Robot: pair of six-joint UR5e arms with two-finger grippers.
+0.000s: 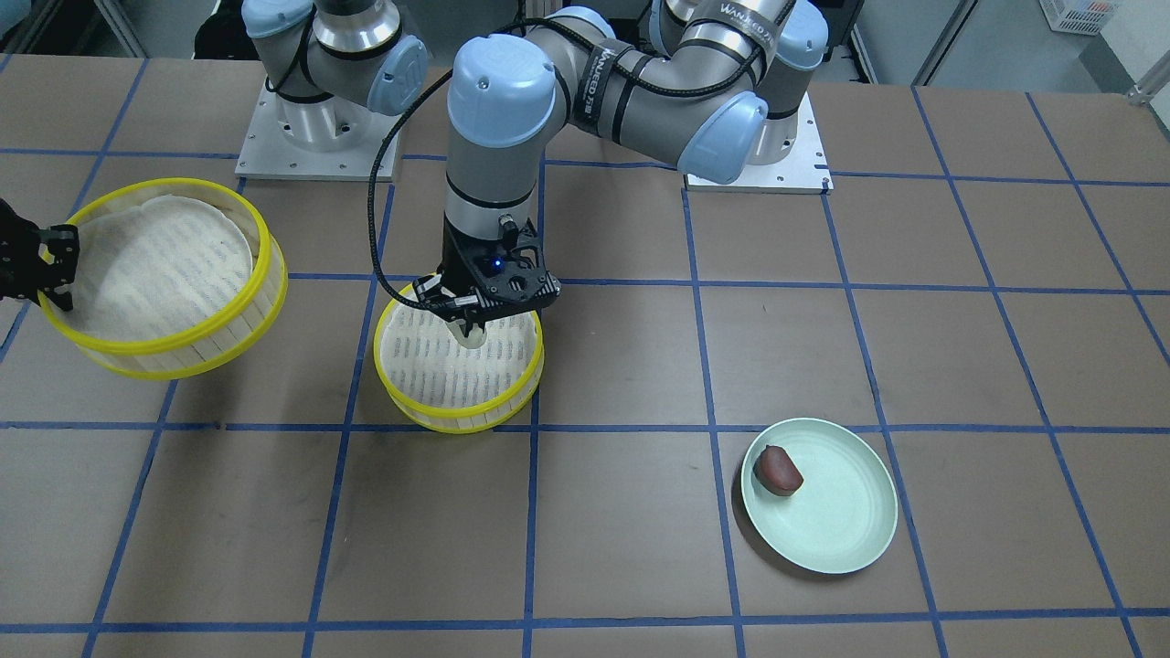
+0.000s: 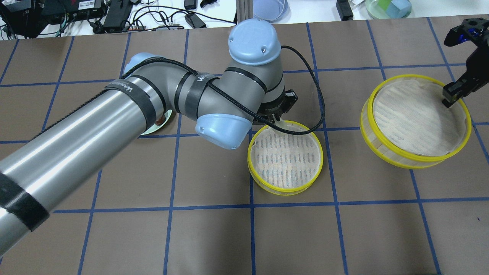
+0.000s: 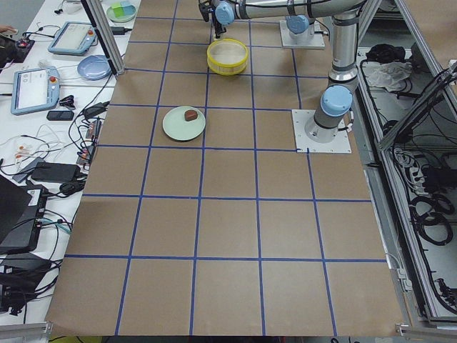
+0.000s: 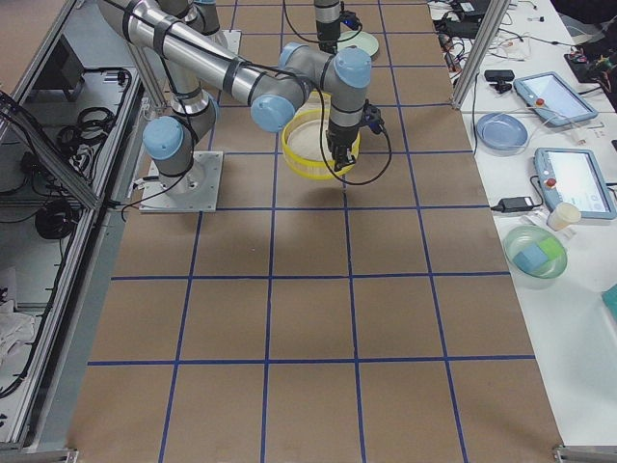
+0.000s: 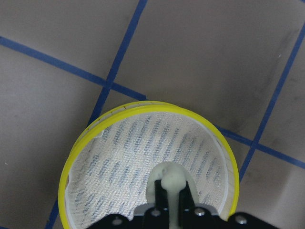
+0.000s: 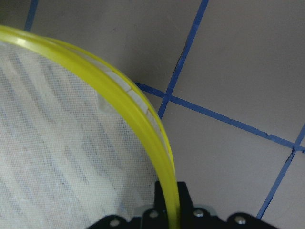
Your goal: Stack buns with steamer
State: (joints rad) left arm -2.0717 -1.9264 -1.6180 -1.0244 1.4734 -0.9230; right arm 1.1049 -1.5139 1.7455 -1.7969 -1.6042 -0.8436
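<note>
My left gripper (image 1: 471, 327) is shut on the cream-white bun (image 1: 473, 338) and holds it in the air above the small yellow steamer (image 1: 457, 416). The left wrist view shows the bun (image 5: 170, 179) between the fingers over the steamer's white cloth. The dark reddish-brown bun (image 1: 778, 471) lies on the pale green plate (image 1: 836, 525). My right gripper (image 2: 450, 97) is shut on the rim of the larger yellow steamer (image 2: 412, 160), which sits tilted. The right wrist view shows that rim (image 6: 143, 114) running between the fingers.
The left arm (image 2: 114, 110) lies across the table and hides most of the plate in the overhead view. Blue tape lines grid the brown table. The two arm bases (image 1: 315, 137) stand at the robot-side edge.
</note>
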